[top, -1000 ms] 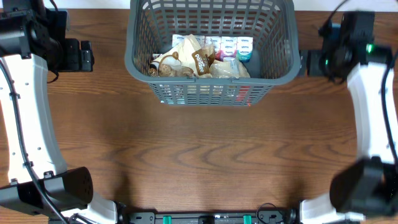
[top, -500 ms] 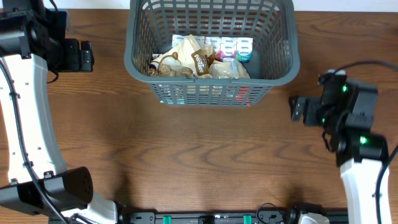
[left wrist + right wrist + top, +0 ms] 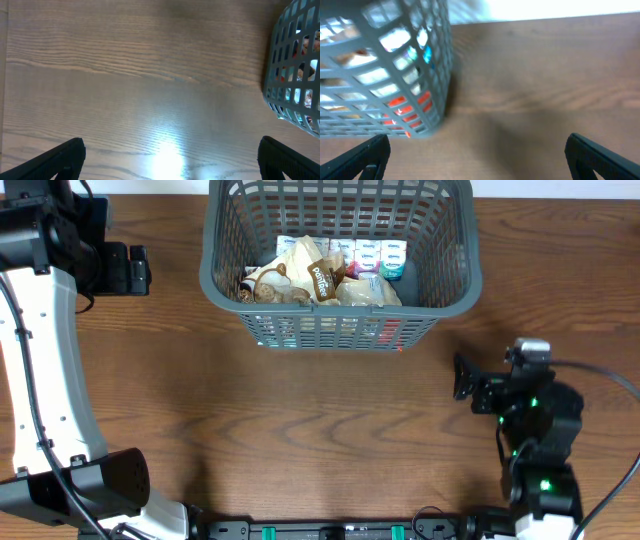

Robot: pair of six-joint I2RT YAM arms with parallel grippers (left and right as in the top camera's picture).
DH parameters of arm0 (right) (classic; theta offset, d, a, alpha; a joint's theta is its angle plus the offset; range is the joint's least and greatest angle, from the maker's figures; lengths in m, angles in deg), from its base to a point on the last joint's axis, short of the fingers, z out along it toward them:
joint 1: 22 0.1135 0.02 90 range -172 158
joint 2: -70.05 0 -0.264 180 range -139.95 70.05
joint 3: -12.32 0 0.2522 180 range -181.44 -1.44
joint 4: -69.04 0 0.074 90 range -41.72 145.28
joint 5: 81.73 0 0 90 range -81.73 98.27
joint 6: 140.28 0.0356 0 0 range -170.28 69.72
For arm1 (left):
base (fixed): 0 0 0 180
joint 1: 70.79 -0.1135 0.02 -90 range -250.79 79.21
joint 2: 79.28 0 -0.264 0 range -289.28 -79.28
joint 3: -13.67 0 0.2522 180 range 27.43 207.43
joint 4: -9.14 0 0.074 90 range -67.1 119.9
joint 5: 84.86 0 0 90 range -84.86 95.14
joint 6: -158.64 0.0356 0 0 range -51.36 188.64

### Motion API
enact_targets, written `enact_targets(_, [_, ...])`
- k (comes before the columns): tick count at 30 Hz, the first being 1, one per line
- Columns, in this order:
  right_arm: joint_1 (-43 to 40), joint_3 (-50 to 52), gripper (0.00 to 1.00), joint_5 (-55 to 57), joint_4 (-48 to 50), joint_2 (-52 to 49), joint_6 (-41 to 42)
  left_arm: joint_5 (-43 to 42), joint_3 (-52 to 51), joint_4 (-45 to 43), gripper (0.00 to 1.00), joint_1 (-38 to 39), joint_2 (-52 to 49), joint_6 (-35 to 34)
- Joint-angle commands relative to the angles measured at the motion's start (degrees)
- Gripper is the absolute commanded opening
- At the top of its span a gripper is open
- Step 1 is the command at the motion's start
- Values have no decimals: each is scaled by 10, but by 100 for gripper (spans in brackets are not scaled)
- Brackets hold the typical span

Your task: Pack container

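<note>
Now, left tool (image 3: pixel 170 160): fingers spread wide, nothing between them, over the wooden table (image 3: pixel 125 75).
Right tool (image 3: pixel 480 155): also spread wide, holding nothing.
Container (image 3: pixel 340 330): ahead and right of the left tool, ahead and left of the right tool, apart from both.
Snack packs (image 3: pixel 325 275): piled inside the container.

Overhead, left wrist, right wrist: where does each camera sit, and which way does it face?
Overhead: above the table, facing straight down; container, both arms, left hand and right hand show.
Left wrist: on the left arm, facing the table and the container's wall; own fingers at bottom corners.
Right wrist: on the right arm, low, facing the container's corner; own fingers below.
Shared: both wrist views show the lattice wall.
</note>
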Motion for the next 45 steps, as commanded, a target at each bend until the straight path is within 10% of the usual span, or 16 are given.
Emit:
enact_targets(1, [24,50,99,-8,43,54,20,3,8,2,99,-2,11,-3])
enact_targets(17, [64,238,99,27,196,254,46,3,8,2,99,-2,11,-3])
enact_targets(28, [75,242,99,163,83,309,144,3,8,2,99,-2,11,-3])
enact_targets(45, [90,242,99,95,79,355,62,3,8,2,99,-2,11,-3])
